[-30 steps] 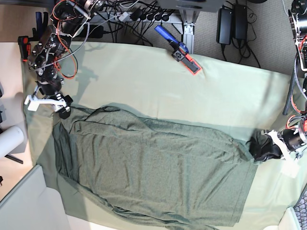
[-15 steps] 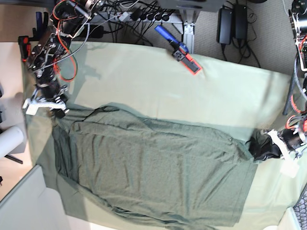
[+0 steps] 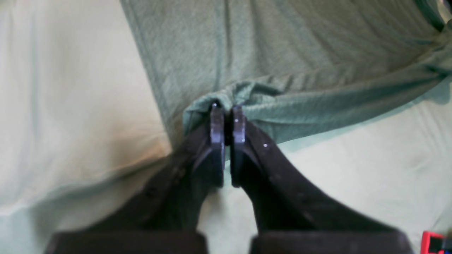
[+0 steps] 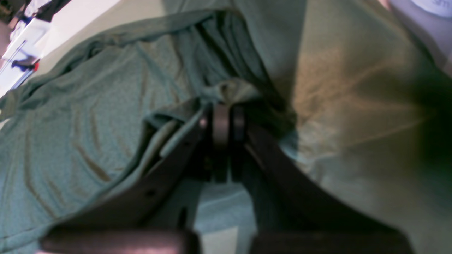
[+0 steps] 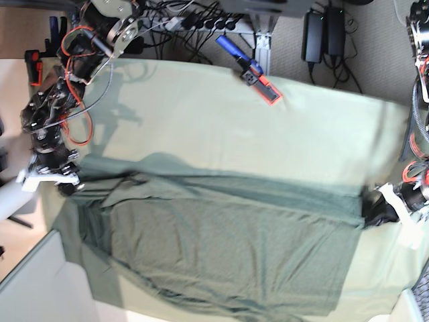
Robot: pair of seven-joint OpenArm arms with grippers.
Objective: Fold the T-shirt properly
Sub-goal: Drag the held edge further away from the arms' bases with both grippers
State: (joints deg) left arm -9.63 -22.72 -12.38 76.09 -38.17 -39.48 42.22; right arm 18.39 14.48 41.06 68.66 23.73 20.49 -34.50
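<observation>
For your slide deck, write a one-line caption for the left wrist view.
Left gripper shut on a bunched edge of the grey-green T-shirt, above the pale table cloth.

The left gripper sits at the T-shirt's right edge in the base view, its arm reaching in from that side. Its dark fingers lie nearly together, pinching a bunched fold of cloth. The right gripper is at the T-shirt's opposite end, its cabled arm coming down from above it. Its fingers are likewise pressed together on gathered cloth.
</observation>
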